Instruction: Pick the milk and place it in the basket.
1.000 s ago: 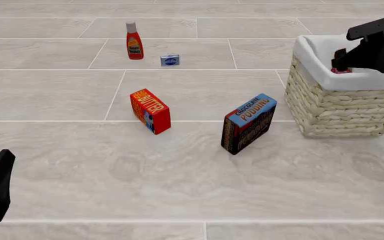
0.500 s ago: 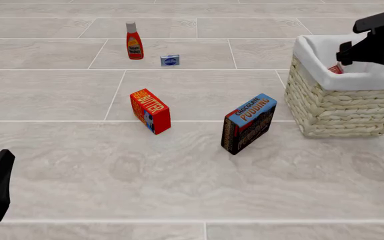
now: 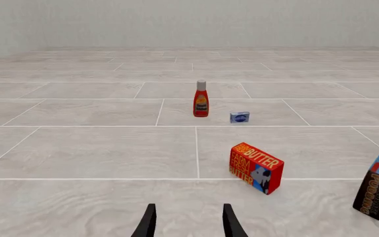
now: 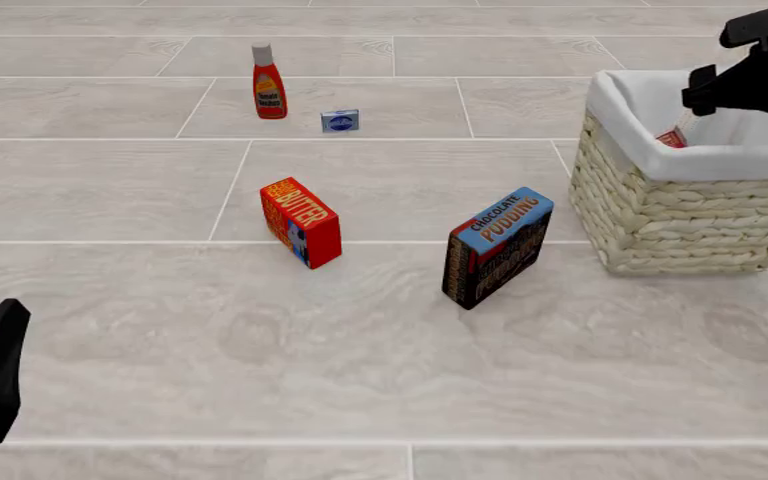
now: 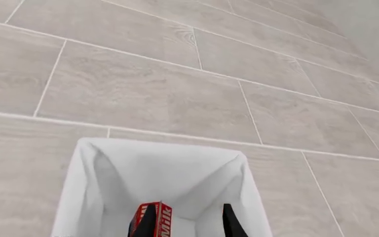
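Milk carton inside the basket, right gripper above it with fingers apart

The small red gabled carton lettered "MILK" [image 5: 152, 218] stands inside the large pale woven wicker basket with the white cloth lining [image 4: 651, 215], its top showing just under the rim in the front view and its long axis roughly upright, perhaps leaning a little. The right gripper [image 5: 188, 222] hangs over the basket, fingers spread; the carton lies below it, by one finger, and I judge it let go rather than gripped. What remains looks like a straight lift away from the basket without snagging the lining. The left gripper [image 3: 187, 223] sits well away from the basket on the near side, fingers parted and holding nothing, far from the carton.
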### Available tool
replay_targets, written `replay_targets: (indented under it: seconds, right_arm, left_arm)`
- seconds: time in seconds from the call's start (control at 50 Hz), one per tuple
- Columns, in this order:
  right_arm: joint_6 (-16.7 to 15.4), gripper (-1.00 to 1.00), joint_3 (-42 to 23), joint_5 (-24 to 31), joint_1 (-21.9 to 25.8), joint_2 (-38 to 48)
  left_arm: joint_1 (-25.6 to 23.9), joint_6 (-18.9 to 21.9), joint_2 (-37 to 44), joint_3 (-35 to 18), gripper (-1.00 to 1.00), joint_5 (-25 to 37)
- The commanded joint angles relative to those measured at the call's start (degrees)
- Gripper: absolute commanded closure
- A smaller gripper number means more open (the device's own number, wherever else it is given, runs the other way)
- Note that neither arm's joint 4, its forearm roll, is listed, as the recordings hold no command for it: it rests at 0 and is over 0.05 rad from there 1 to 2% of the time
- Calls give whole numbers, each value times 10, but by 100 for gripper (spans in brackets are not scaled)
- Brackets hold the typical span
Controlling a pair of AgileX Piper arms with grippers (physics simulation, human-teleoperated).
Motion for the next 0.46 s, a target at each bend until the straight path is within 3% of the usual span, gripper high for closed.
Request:
replay_targets:
  seconds: [0.02,0.46]
  right_arm:
    - [3,-100,14,-10,4,-20]
    - [28,-100,73,-63,5,-70]
  left_arm:
    - [0,0,0,0,-100,0]
    - [0,0,0,0,-100,0]
